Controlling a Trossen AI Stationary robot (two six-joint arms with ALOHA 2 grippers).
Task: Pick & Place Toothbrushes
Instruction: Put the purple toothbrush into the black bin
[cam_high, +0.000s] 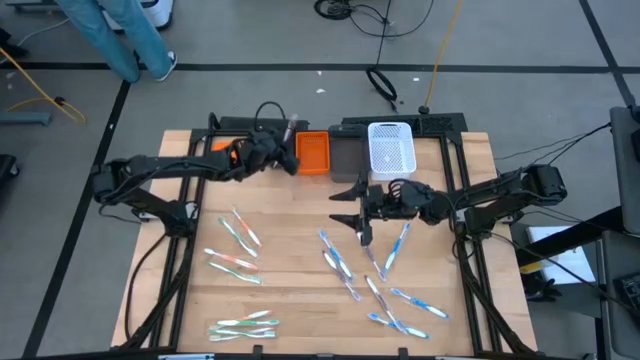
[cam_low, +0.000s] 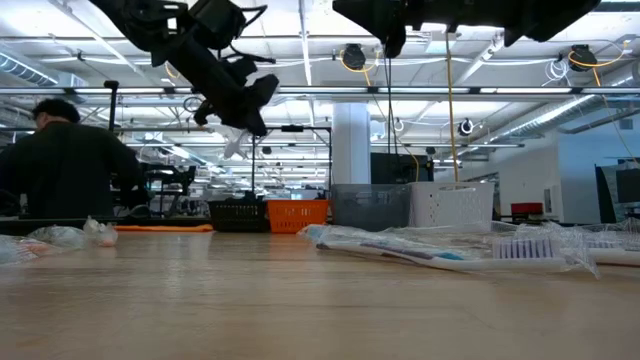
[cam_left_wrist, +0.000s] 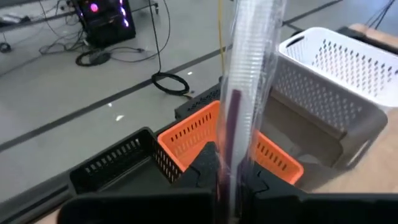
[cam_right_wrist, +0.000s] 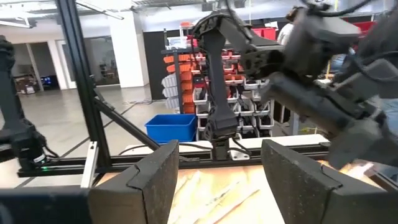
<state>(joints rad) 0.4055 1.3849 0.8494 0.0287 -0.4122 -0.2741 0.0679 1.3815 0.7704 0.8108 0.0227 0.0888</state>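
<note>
The left gripper (cam_high: 283, 152) pinches a wrapped toothbrush (cam_left_wrist: 245, 93) beside the orange bin (cam_high: 313, 152), while the right gripper (cam_high: 366, 232) hangs wide open and empty above the scattered toothbrushes (cam_high: 375, 285).

Orange bin (cam_high: 313, 152), white lattice basket (cam_high: 391, 146), grey bin (cam_high: 347, 157), pale wooden table (cam_high: 290, 270).

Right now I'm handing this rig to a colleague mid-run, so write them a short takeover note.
Left end effector: shut on a wrapped toothbrush, held up by the orange bin at the table's back edge.
Right end effector: open, empty, above the right-hand toothbrushes.
Done: one brush lifted; bin contents not visible.
Left: drop this brush, then clear the loose brushes, left group and right group. A black bin, grey bin and white basket stand alongside.
</note>
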